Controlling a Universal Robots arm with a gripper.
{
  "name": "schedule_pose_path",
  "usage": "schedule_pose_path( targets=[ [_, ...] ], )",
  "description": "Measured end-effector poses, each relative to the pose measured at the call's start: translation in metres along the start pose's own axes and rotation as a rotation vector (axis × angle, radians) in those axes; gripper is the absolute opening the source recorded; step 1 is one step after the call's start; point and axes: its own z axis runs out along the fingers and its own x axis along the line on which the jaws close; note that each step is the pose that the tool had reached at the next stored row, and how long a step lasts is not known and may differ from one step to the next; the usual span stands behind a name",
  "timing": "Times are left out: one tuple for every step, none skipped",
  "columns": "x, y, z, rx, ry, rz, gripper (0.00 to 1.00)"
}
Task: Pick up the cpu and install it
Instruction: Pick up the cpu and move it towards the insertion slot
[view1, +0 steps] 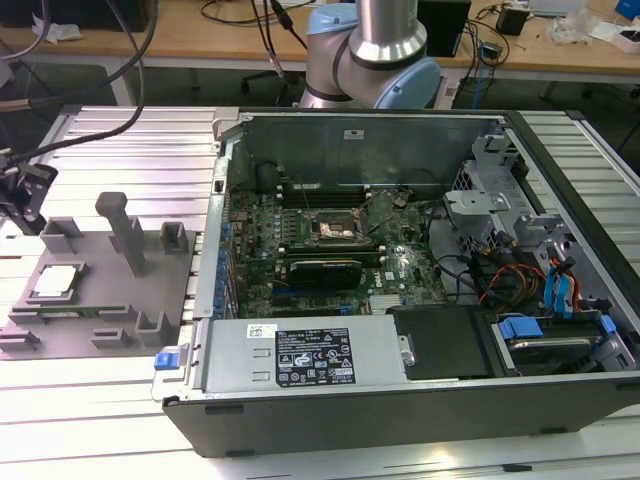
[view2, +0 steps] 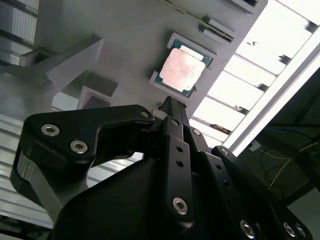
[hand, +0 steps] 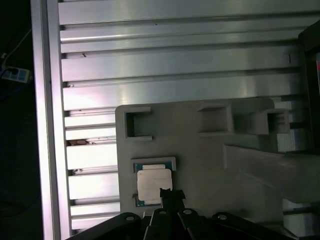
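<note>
Slotted aluminium table under everything, with a wooden bench strewn with cables behind. Arm base stands at the far side, behind an open computer case.

Case lies on its side, lid off. Motherboard exposed; dark square socket with metal frame near the board's middle, nothing silver seated in it. Silver power supply along the near edge. Drive cage with blue tabs toward the exterior view's right.

Grey moulded fixture sits on the table at the exterior view's left, just beside the case. It has several upright posts and open pockets.

The cpu lies flat in a shallow framed pocket at the fixture's outer end, shiny top up, thin pale-green edge showing around the metal. It is seen close in both wrist views and is square to its pocket, not tilted.

Gripper is over the fixture with its black fingers drawn together into one narrow stack, nothing between them. The tips sit just at the cpu's near edge in both wrist views. They hang well above the chip, not touching it.

Dark hardware at the exterior view's far left edge, above the fixture, with cables running to it. It may be the arm's wrist end, but it is too cropped to be sure.
</note>
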Motion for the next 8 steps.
schedule_pose_path(
  targets=[
    [0.0013,-0.0001,0.0016,0.0001,-0.0001,0.000,0.11],
    [0.0026,-0.0003,0.0036,0.0001,-0.0003,0.000,0.11],
    [0.0039,-0.0005,0.0055,0.0001,-0.0003,0.000,0.11],
    [0.0046,-0.0006,0.0065,0.0002,-0.0003,0.000,0.11],
    [0.0054,-0.0007,0.0078,0.0002,-0.0004,0.000,0.11],
    [0.0063,-0.0008,0.0091,0.0001,-0.0005,0.000,0.11],
    [0.0075,-0.0010,0.0111,0.0001,-0.0008,0.000,0.11],
    [0.0083,-0.0011,0.0123,0.0001,-0.0008,0.000,0.11]
  ],
)
